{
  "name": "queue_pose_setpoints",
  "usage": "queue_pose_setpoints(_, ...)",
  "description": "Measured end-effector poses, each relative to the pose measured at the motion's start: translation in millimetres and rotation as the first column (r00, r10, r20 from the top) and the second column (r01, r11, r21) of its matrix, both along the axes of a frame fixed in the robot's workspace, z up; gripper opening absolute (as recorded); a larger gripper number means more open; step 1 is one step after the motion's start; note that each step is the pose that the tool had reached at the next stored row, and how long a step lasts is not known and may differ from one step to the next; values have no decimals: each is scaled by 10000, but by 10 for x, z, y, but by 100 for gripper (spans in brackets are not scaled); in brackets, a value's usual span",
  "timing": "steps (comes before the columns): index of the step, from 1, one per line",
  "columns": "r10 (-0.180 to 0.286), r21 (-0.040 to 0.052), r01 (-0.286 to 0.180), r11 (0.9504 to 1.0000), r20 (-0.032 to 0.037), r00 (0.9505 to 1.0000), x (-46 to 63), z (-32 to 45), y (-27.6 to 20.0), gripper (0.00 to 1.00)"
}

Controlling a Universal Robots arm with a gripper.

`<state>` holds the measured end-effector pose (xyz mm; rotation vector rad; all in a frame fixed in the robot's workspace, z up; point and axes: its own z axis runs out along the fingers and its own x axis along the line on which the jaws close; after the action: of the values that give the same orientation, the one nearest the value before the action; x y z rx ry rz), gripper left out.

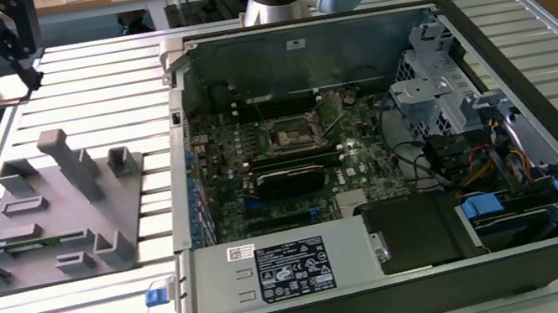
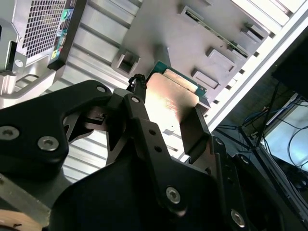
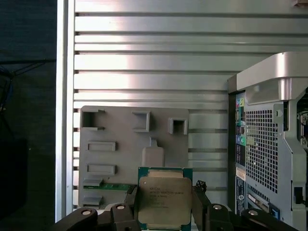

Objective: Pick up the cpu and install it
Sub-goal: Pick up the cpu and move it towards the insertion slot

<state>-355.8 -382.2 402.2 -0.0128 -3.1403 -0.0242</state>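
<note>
Hand (image 3: 165, 204) grips the cpu (image 3: 164, 192) by opposite sides, black fingers (image 3: 199, 206) hiding both edges.

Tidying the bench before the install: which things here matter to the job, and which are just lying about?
Job: flat square silver-topped cpu, clamped in the black gripper; dark square socket frame.
Idle: grey plastic fixture; labelled silver metal box.

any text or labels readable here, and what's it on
cpu top, gripped in the hand: faint printed lines, too blurred to read
black label in the computer case: too small to read
white sticker beside it: too small to read
nothing legible
</note>
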Motion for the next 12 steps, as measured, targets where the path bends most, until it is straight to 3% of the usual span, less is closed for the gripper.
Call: queue_pose_setpoints(12, 0, -1, 0, 10000, 0, 10000, 163, -6, 10, 53)
